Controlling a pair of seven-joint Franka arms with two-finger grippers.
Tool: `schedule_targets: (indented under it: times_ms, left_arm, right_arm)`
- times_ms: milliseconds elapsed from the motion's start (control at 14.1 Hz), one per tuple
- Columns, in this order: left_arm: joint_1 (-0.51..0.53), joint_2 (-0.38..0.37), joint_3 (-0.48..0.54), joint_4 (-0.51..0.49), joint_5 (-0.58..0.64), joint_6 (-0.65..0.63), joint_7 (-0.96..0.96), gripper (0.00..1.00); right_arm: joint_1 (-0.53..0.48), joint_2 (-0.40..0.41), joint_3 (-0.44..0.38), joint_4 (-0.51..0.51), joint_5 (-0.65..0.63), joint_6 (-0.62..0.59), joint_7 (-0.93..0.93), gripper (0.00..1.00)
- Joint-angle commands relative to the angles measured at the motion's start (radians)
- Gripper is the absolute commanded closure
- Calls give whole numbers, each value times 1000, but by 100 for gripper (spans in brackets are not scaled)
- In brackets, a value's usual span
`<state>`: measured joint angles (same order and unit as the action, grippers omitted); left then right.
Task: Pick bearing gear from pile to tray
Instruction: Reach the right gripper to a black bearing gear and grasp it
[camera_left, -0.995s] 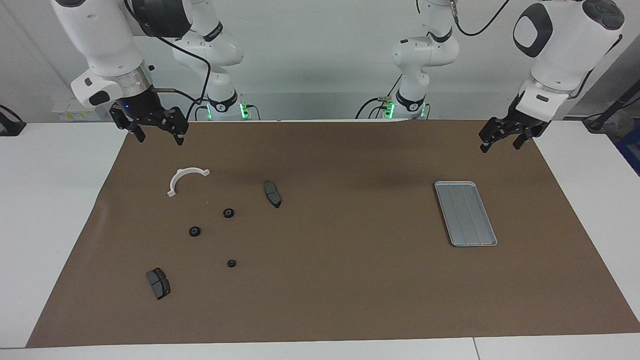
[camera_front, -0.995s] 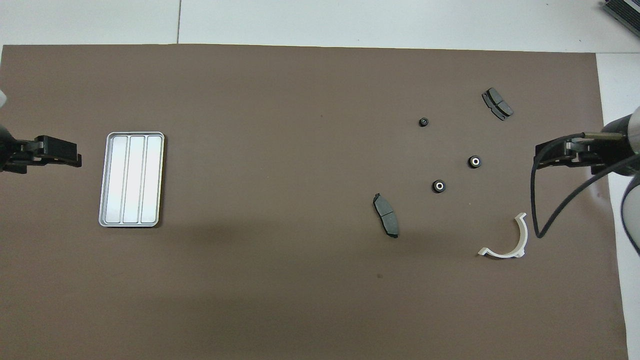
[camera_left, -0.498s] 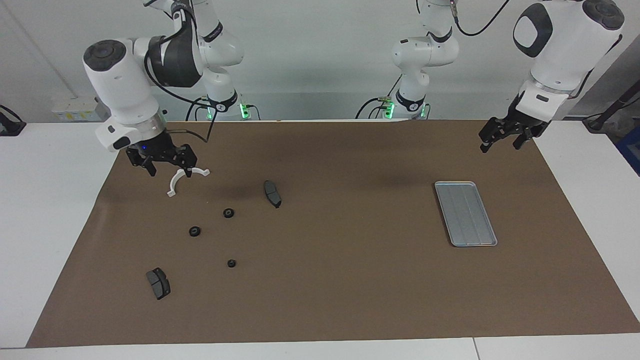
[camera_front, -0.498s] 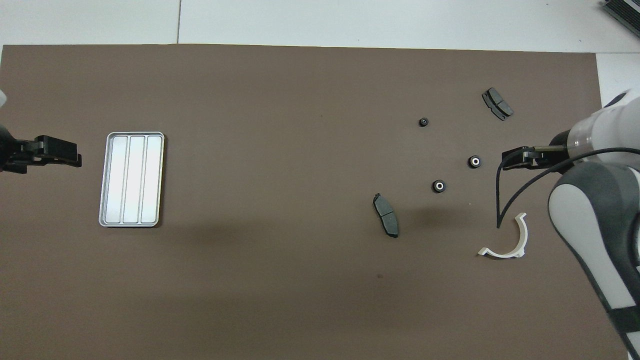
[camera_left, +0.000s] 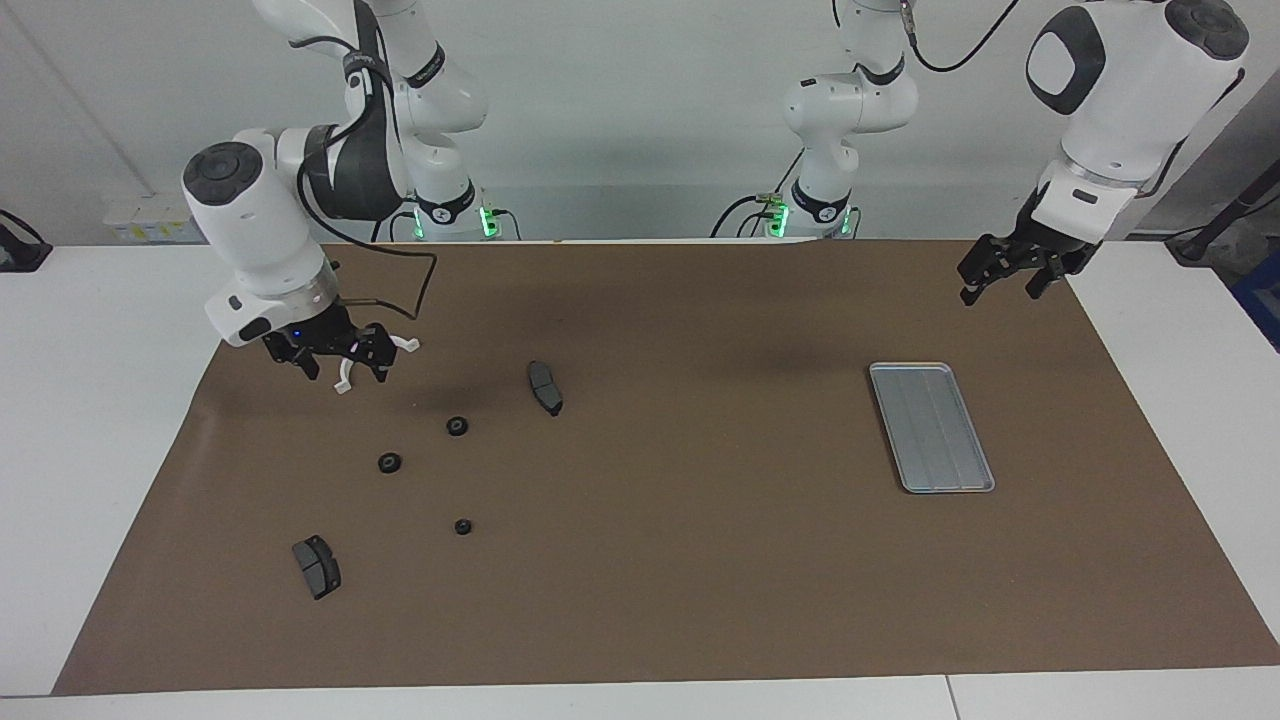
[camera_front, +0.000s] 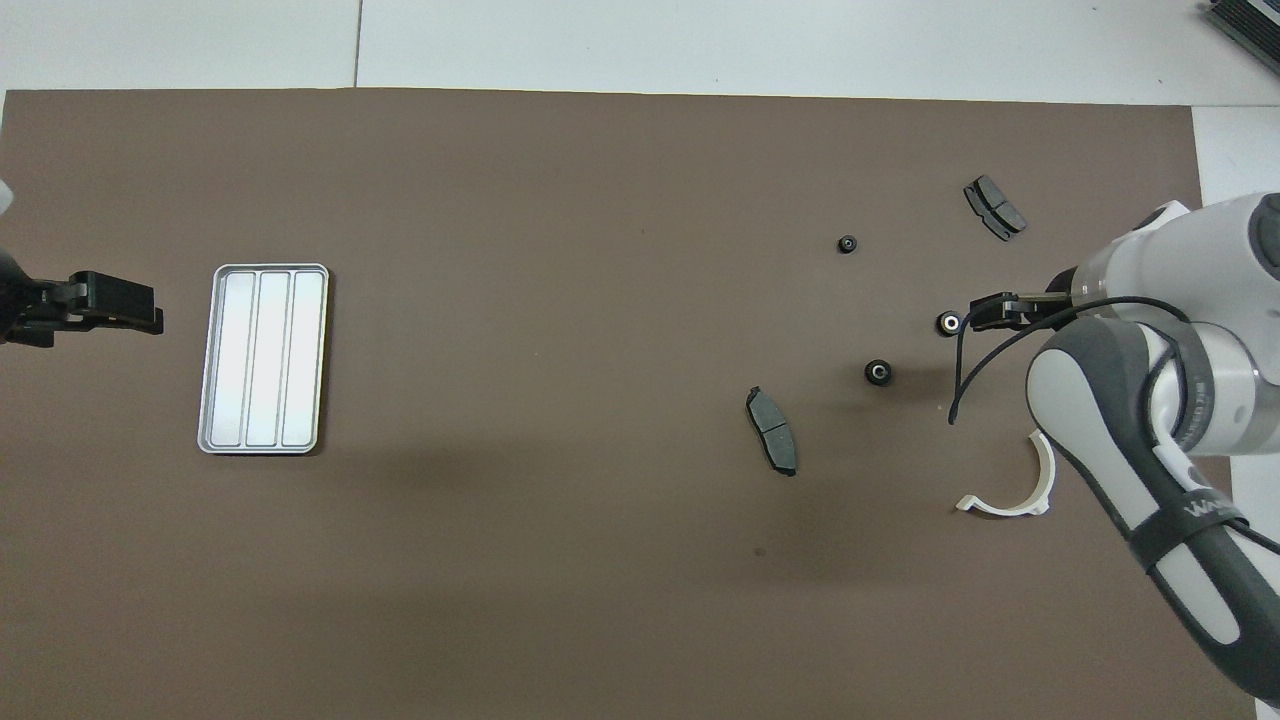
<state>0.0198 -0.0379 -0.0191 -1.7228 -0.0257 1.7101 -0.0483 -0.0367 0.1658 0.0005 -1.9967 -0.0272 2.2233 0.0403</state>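
A bench (camera_left: 100, 420) covered by a brown mat (camera_left: 700, 560) carries a loose pile of small parts at the right arm's end and a tray at the left arm's end.

The right claw (camera_left: 340, 374) hangs low in the air farther from the robots than the white half-ring bracket (camera_left: 404, 345), its two fingers spread wide and holding nothing. In the overhead view its tip (camera_front: 985, 311) sits just beside one black gear (camera_front: 947, 323), though in the facing view it is clear of the mat and touches no part.

Three small black round gears lie on the mat near this claw: one (camera_left: 457, 426) toward the middle of the bench, one (camera_left: 390, 463) farther from the robots than the bracket, and the smallest (camera_left: 463, 527) farther still. One dark grey curved pad (camera_left: 545, 387) lies beside the first gear, toward the bench's middle. The other pad (camera_left: 316, 567) is the part of the pile farthest from the robots.

The left claw (camera_left: 1005, 281) waits in the air over the mat's edge, fingers apart and empty. The silver-grey tray (camera_left: 931, 427) lies flat on the mat near it, farther from the robots, with nothing in it.
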Motion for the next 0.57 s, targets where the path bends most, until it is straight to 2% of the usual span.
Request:
schedule_targets:
  times_ms: [0,284,498]
  left_arm:
    - [3,-13,-4,-3,15,-4,-7,0]
    - [3,-13,-2,-1,15,-4,-7,0]
    - [3,-13,-4,-3,15,-4,-7,0]
  right_arm:
    - [-12,35,6,-31,1,87,-49,0]
    - [-3,125,7,-30,0,225,-51,0]
    - [1,166,6,-31,0,260,-53,0]
